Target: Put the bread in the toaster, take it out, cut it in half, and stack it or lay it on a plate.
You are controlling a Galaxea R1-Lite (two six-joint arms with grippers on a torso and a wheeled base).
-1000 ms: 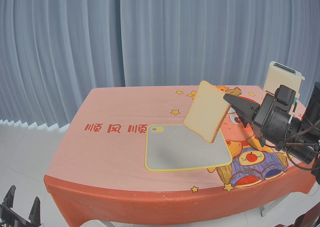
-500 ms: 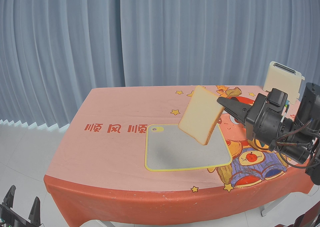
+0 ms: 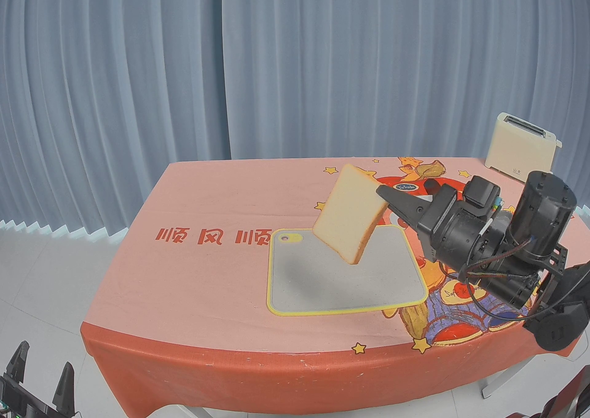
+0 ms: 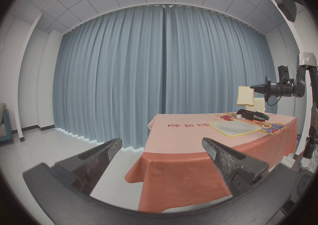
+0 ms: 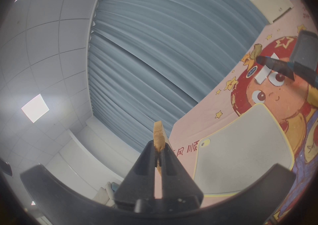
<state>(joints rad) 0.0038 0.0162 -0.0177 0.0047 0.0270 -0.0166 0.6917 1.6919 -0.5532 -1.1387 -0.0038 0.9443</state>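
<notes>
Head view, lower left corner: parking the left jaws wide apart and empty, well apart from the worktop (image 3: 203, 290). Near frame centre: carrying the bread (image 3: 347, 213) clear of the surface, tilted on edge and pinched at its upper right corner by the jaws of the right arm (image 3: 479, 235), which are closed narrow on the crust. Shifting the slice leftward and downward over the last second, from above the right rim of the cutting board (image 3: 319, 278) to above its far middle, with the arm uncovering more of the toaster (image 3: 521, 145) at far right. Judging the toasting step finished and the laying-down for the cut just beginning, with the slice not yet touching the board. Finding bare board beneath and in front of the slice, its yellow rim sitting well inside the worktop's near edge. Watching a dark knife-like tool (image 5: 278, 65) lying near the board's far right corner, under the arm. Noting the toaster standing close to the worktop's far right edge, well apart from the slice.
</notes>
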